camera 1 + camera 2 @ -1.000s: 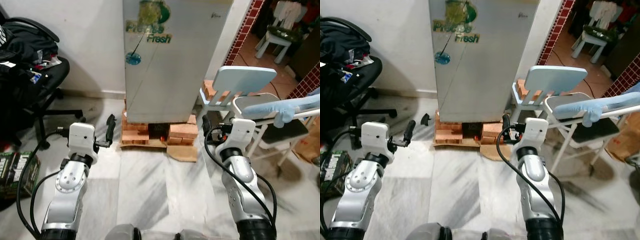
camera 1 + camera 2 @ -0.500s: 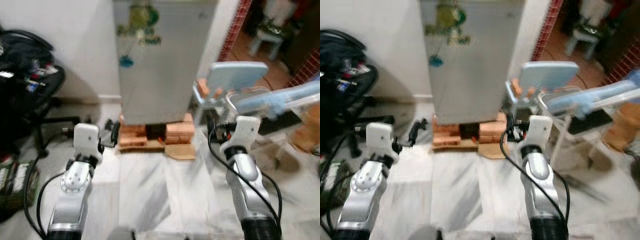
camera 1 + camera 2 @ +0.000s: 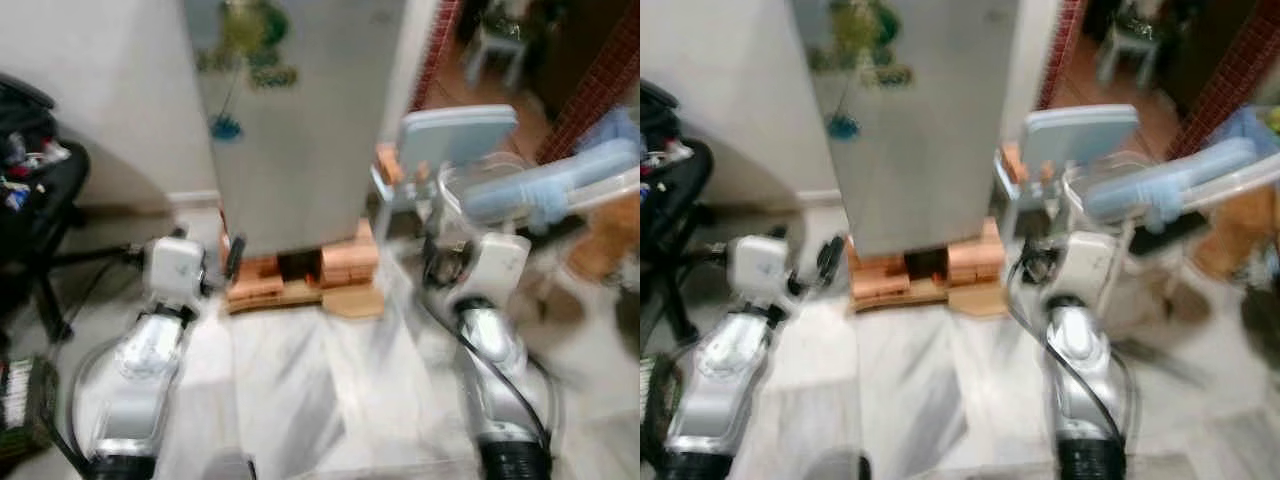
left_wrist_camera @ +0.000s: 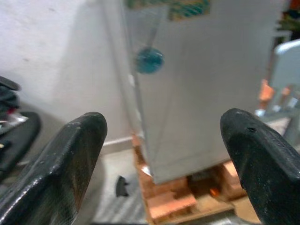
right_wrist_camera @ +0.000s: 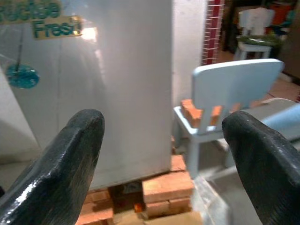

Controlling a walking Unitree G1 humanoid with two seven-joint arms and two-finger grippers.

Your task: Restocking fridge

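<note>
left gripper (image 4: 161,154): wide open, empty | right gripper (image 5: 164,154): wide open, empty | fridge (image 3: 300,130): ahead of both, door closed, on bricks (image 3: 345,265) | blue chair (image 5: 229,93): ahead of right gripper, beside fridge

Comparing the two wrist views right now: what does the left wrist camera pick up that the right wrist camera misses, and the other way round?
Left wrist view alone: part of a black office chair and a small dark object on the floor. Right wrist view alone: most of the pale blue chair, the red brick pillar and a white chair farther back. Both share the closed silver fridge, the bricks under it, and an open gripper's black fingers framing the picture.
</note>
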